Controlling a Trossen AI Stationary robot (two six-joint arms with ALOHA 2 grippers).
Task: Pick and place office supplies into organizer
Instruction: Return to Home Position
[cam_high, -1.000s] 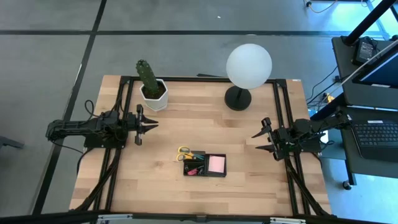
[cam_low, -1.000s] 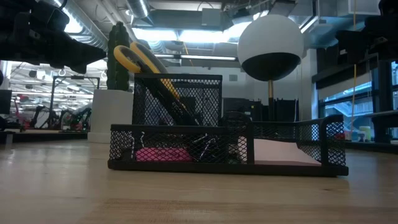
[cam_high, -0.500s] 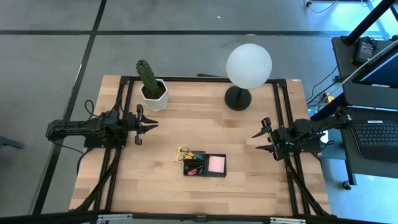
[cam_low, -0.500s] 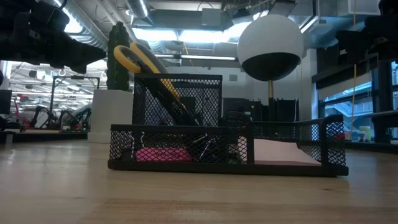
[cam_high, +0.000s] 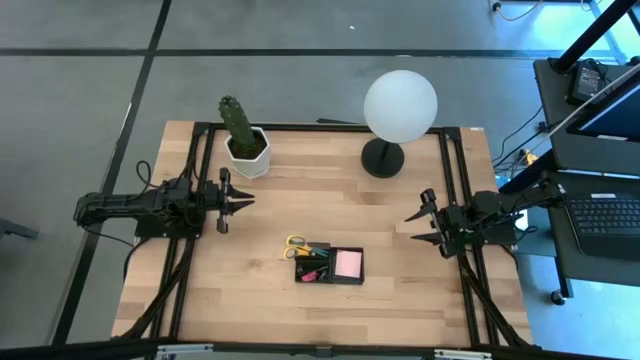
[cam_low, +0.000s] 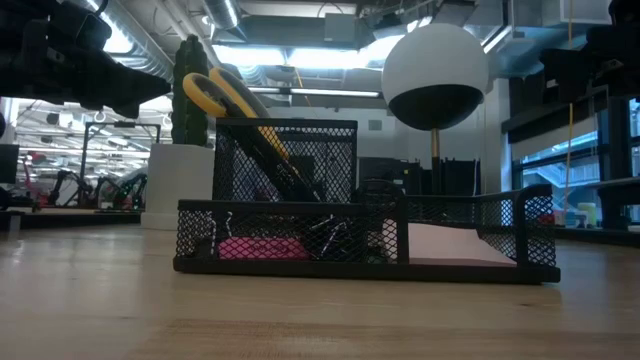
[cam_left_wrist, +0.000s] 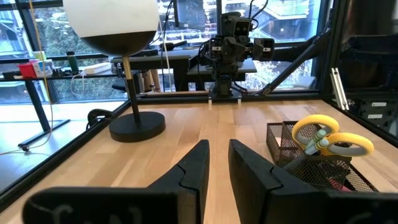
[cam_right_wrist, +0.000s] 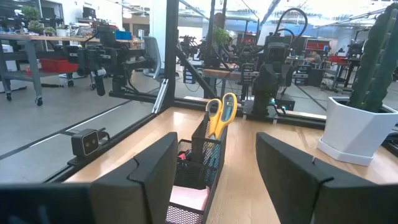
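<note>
The black mesh organizer (cam_high: 328, 264) (cam_low: 365, 240) stands on the table's near middle. The yellow-handled scissors (cam_high: 294, 242) (cam_low: 225, 95) stand tilted in its tall cup with their handles up, beside dark pens. A pink sticky-note pad (cam_high: 347, 263) lies flat in the right compartment. A pink-red eraser (cam_low: 260, 247) and binder clips (cam_low: 330, 235) lie in the low front compartment. My left gripper (cam_high: 250, 200) (cam_left_wrist: 219, 149) hovers left of the organizer, nearly shut with a narrow gap. My right gripper (cam_high: 408, 228) (cam_right_wrist: 216, 142) hovers to its right, open. Both point at the table's middle.
A potted cactus (cam_high: 240, 135) stands at the far left of the table. The white globe lamp (cam_high: 400, 105) with its round black base (cam_high: 382, 158) stands far right. Bare wood (cam_high: 330, 200) lies between the grippers. A laptop (cam_high: 605, 215) sits beyond the right edge.
</note>
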